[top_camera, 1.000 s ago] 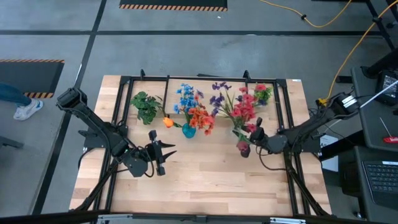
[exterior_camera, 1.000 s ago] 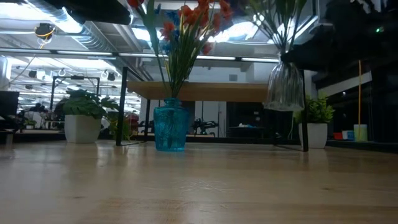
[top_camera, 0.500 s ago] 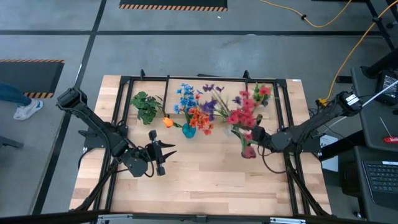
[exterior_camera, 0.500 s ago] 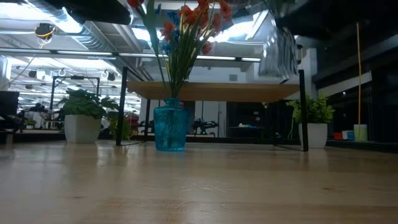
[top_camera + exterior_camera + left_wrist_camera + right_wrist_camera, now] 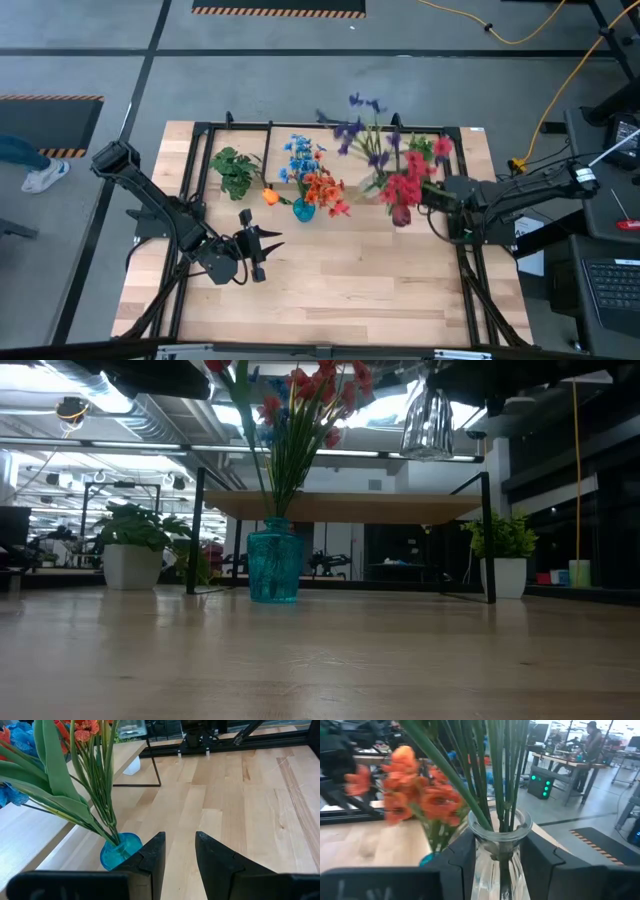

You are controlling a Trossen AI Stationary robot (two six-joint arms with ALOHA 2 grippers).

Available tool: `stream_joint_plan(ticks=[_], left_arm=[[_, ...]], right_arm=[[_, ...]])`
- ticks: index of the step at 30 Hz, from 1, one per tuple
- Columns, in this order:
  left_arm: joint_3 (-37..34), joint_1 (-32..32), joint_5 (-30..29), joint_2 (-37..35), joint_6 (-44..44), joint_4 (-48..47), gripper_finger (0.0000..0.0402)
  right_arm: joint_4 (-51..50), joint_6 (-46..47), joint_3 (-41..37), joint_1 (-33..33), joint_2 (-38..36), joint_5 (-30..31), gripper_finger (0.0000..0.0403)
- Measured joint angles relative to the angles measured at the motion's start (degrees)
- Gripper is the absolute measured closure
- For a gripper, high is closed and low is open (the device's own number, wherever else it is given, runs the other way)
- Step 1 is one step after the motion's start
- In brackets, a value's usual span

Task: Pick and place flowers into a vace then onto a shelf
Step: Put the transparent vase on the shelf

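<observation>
The right gripper (image 5: pixel 495 855) is closed on the neck of a clear glass vase (image 5: pixel 499 851); the fingers (image 5: pixel 459 857) press either side just under the rim, a hold that keeps the vase upright and its red and purple flowers (image 5: pixel 400 160) standing; in the low view the clear glass vase (image 5: pixel 428 422) hangs well above the shelf (image 5: pixel 345 507), evidently raised so that its base clears the board before it is set down; in the high view it sits toward the right end of the shelf frame, over the far part of the worktop (image 5: pixel 340 285).

The blue vase (image 5: pixel 273 565) stands on the worktop in front of the shelf, left of the lifted one, and carries the orange and blue flowers (image 5: pixel 312 178); it is not yet on the shelf; judged from this, it awaits its own transfer.

The left gripper (image 5: pixel 256 245) waits well above the near-left worktop, its fingers (image 5: pixel 150 862) set a narrow gap apart and holding nothing; it points toward the blue vase (image 5: pixel 119 851), a sensible standby for the next lift.

Two potted plants (image 5: pixel 132 545) stand near the shelf's ends, one left and one right; they constrain where a vase may land; the tall stems make the load top-heavy, so a tilted release is the chief hazard.
</observation>
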Motion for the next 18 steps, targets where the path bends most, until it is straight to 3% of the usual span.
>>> stream_joint_plan(ticks=[7, 18], left_arm=[[0.0, 0.0, 0.0, 0.0, -0.4, 0.0, 0.0302], [0.0, 0.0, 0.0, 0.0, -0.5, 0.0, 0.0302]], right_arm=[[-2.2, 1.3, 0.0, -10.0, -1.4, -7.5, 0.0284], [-2.9, 2.8, 0.0, -20.9, -1.2, -12.6, 0.0284]])
